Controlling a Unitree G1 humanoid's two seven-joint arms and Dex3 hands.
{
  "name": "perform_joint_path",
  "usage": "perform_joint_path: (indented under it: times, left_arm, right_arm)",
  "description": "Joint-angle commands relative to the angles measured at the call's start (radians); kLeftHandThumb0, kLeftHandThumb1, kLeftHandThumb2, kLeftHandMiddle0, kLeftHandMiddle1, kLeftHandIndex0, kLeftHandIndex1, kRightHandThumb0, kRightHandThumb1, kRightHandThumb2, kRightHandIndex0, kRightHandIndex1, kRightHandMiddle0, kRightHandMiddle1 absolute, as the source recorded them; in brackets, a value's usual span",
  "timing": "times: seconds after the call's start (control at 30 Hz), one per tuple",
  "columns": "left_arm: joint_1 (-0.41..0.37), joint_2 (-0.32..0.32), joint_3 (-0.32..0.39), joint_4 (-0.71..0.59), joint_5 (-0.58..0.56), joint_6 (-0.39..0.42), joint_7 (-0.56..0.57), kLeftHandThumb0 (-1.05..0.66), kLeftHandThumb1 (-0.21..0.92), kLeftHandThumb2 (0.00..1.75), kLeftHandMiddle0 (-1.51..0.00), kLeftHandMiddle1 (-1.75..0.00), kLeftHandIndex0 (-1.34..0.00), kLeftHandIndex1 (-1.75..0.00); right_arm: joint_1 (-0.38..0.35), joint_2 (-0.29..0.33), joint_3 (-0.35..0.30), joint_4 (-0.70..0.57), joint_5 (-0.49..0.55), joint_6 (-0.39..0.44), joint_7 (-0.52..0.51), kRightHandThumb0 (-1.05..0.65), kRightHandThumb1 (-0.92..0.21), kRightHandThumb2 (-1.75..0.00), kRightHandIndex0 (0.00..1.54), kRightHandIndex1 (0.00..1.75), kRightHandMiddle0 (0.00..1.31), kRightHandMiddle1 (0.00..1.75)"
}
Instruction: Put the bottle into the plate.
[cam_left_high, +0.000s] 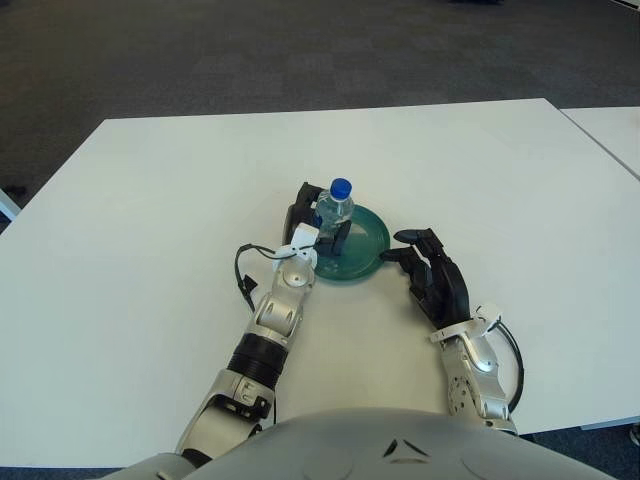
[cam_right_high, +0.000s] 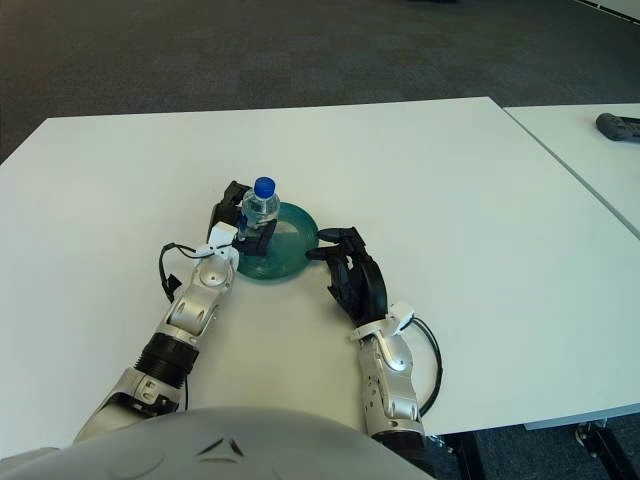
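Fingers (cam_left_high: 340, 232) of the left hand (cam_left_high: 312, 225) were wrapped around the clear bottle (cam_left_high: 335, 214), grasping it low on its body. The bottle stood upright with its blue cap (cam_left_high: 341, 187) on top, positioned over the left part of the teal plate (cam_left_high: 365, 250); whether its base touched the plate could not be told. The plate sat on the white counter (cam_left_high: 150, 200), near the middle of it. The left forearm reached up from the lower edge of the view toward the plate.

The right hand (cam_left_high: 432, 275) showed just to the right of the plate, its fingers (cam_left_high: 408, 237) loosely spread and grasping nothing, the foremost fingertips close to the plate's right rim.
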Motion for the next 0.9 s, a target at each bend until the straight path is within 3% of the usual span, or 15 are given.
perform_joint_path:
  times: [0.0, 0.03, 0.13, 0.17, 0.23, 0.27, 0.37, 0.57, 0.87]
  left_arm:
    - [-0.021, -0.055, 0.008, 0.021, -0.023, -0.029, -0.024, -0.45, 0.37, 1.24, -1.03, -1.75, -0.56, -1.75]
    - [-0.023, -0.053, 0.008, 0.027, -0.024, -0.035, -0.029, -0.42, 0.54, 0.98, -0.77, -1.71, -0.48, -1.7]
    - [-0.006, -0.042, 0.006, 0.04, -0.035, -0.037, -0.059, -0.38, 0.79, 0.58, -0.45, -1.65, -0.39, -1.63]
    - [0.009, -0.032, 0.003, 0.043, -0.044, -0.026, -0.084, -0.47, 0.81, 0.53, -0.36, -1.49, -0.31, -1.47]
    - [0.025, -0.018, 0.001, 0.043, -0.051, -0.01, -0.115, -0.7, 0.88, 0.42, -0.25, -0.82, -0.13, -1.0]
    - [0.025, -0.015, 0.001, 0.04, -0.05, -0.005, -0.121, -0.78, 0.89, 0.42, -0.23, -0.58, -0.08, -0.83]
    - [0.036, 0.003, 0.004, 0.009, -0.043, 0.02, -0.146, -0.89, 0.91, 0.45, -0.2, -0.25, -0.03, -0.56]
    - [0.052, 0.025, 0.012, -0.025, -0.016, 0.065, -0.168, -0.98, 0.92, 0.56, -0.13, -0.06, 0.0, -0.29]
    - [0.066, 0.023, 0.029, -0.027, -0.004, 0.093, -0.168, -1.02, 0.92, 0.6, -0.09, -0.01, 0.0, -0.16]
  right_arm:
    - [0.071, 0.007, 0.01, 0.071, -0.006, 0.059, -0.013, -0.79, -0.92, -0.49, 0.21, 1.4, 0.2, 1.29]
    - [0.071, 0.007, 0.009, 0.071, -0.005, 0.059, -0.013, -0.79, -0.92, -0.49, 0.21, 1.4, 0.2, 1.29]
    - [0.073, 0.006, 0.01, 0.069, -0.005, 0.059, -0.013, -0.79, -0.92, -0.49, 0.21, 1.4, 0.2, 1.29]
    - [0.073, 0.006, 0.01, 0.068, -0.005, 0.06, -0.012, -0.79, -0.92, -0.49, 0.21, 1.4, 0.2, 1.29]
    - [0.074, 0.005, 0.009, 0.067, -0.004, 0.06, -0.012, -0.79, -0.92, -0.49, 0.21, 1.4, 0.2, 1.29]
    - [0.074, 0.005, 0.009, 0.067, -0.004, 0.06, -0.012, -0.79, -0.92, -0.49, 0.21, 1.4, 0.2, 1.29]
    - [0.076, 0.004, 0.008, 0.064, -0.003, 0.061, -0.011, -0.79, -0.92, -0.49, 0.21, 1.4, 0.2, 1.29]
    - [0.078, 0.003, 0.009, 0.061, -0.002, 0.061, -0.01, -0.79, -0.92, -0.49, 0.21, 1.4, 0.2, 1.29]
    - [0.082, 0.002, 0.01, 0.058, -0.002, 0.061, -0.01, -0.79, -0.92, -0.49, 0.21, 1.4, 0.2, 1.29]
